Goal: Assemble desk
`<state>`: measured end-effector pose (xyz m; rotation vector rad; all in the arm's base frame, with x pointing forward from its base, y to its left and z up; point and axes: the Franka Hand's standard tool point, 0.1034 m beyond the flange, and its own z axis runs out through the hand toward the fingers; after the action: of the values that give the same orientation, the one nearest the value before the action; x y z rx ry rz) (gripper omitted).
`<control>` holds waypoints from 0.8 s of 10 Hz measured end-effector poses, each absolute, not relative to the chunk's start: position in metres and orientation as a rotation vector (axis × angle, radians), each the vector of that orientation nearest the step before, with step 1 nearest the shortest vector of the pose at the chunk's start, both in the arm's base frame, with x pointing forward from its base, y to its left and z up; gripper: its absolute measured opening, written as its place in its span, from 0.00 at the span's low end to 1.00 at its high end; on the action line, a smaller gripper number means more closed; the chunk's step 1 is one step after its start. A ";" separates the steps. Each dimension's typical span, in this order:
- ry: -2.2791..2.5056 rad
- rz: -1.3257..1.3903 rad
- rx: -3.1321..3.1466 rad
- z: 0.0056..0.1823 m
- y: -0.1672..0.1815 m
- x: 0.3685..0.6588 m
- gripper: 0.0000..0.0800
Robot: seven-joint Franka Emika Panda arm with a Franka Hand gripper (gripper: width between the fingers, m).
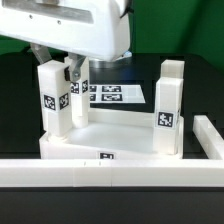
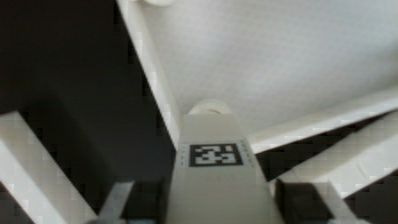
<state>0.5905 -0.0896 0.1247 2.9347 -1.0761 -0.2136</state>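
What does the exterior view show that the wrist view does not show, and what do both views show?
Only the exterior view shows the upright leg on its right, the marker board behind the panel, and the border rail in front. Only the wrist view shows the tag-marked side face of a leg from close, with the tool's fingers beside it. Both views show the white panel and that leg near the tool. The tool appears to grip that leg.

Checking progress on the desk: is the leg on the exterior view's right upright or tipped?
Upright. The right leg stands vertical on the panel, its tag facing the camera, with no lean.
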 end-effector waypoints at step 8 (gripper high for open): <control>-1.801 -0.190 2.554 0.124 -0.087 0.593 0.36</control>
<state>0.5934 -0.0874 0.1236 2.5540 -1.8013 -0.1904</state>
